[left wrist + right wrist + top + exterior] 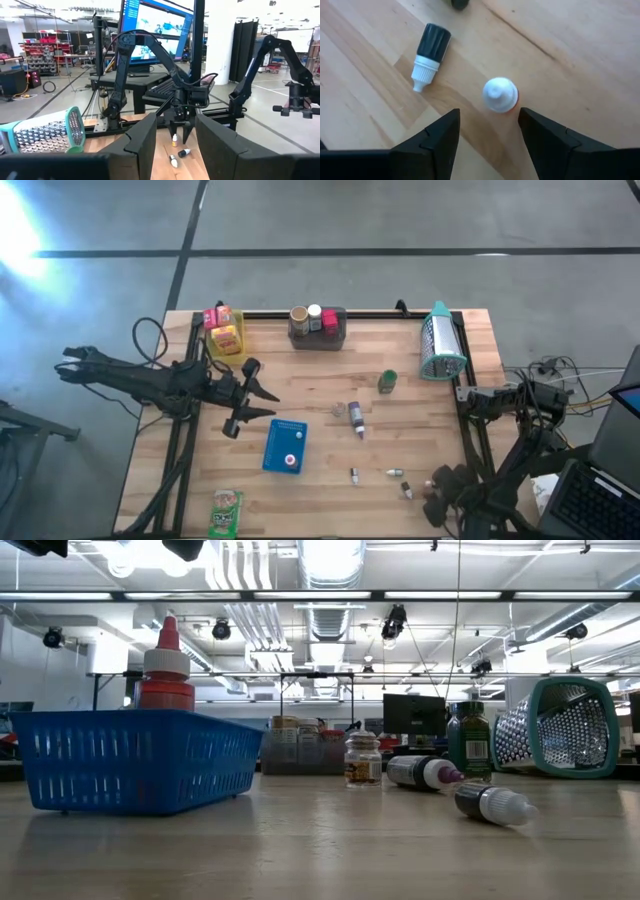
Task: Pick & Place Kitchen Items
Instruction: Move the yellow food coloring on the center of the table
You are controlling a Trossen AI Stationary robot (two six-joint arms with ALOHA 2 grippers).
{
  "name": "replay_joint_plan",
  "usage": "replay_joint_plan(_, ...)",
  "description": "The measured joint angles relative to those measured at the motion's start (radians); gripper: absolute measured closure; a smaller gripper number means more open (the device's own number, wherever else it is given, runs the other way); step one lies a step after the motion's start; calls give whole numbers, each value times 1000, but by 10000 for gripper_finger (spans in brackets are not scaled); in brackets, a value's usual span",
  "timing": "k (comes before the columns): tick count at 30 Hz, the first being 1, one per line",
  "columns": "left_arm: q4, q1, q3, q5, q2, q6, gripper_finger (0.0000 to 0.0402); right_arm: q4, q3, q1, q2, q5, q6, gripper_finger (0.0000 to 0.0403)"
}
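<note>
At the surface's left edge, about midway along it, the left pincer (243, 398) hangs with its fingers standing apart and nothing between them. It is only waiting, but it points toward the blue tray (285, 446) just beside it, and a careless swing could knock that tray and the red-capped bottle (166, 668) standing in it.

Farther along, mid-surface, lie a small jar (362, 760), a dark bottle on its side (356, 419) and a green bottle (387, 381). A bin of boxed goods and a bin of jars sit at the far edge, and a green packet (227, 512) lies at the near left corner.

Near the front right edge, the right pincer (488, 131) is down at table level at an upright white-capped bottle (500, 93), fingers spread either side of it without touching. The bottle is small, round and narrow-based, so closing slightly off centre would likely have one finger strike the bottle first and tip it. If the fingers close too high, on the tapered cap, it may squirt out. A white-capped black bottle lying on its side (429, 51) rests close by; a finger brushing it could send it rolling toward the edge.
</note>
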Motion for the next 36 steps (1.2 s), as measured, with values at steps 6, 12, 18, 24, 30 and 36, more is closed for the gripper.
replay_joint_plan(6,0,0,0,0,0,-1,258,-25,-2,-1,2,14,3,215)
replay_joint_plan(12,0,-1,0,0,0,-1,258,-53,-5,-2,4,27,17,229)
replay_joint_plan(18,0,-1,0,1,0,-1,258,-55,-5,-3,5,39,21,245)
replay_joint_plan(24,0,-1,0,1,0,-1,258,-53,-5,-2,6,74,21,273)
replay_joint_plan(30,0,-1,0,1,0,-1,258,-50,-5,-3,5,84,21,315)
replay_joint_plan(36,0,0,0,1,0,-1,258,-40,-8,-16,-32,69,19,336)
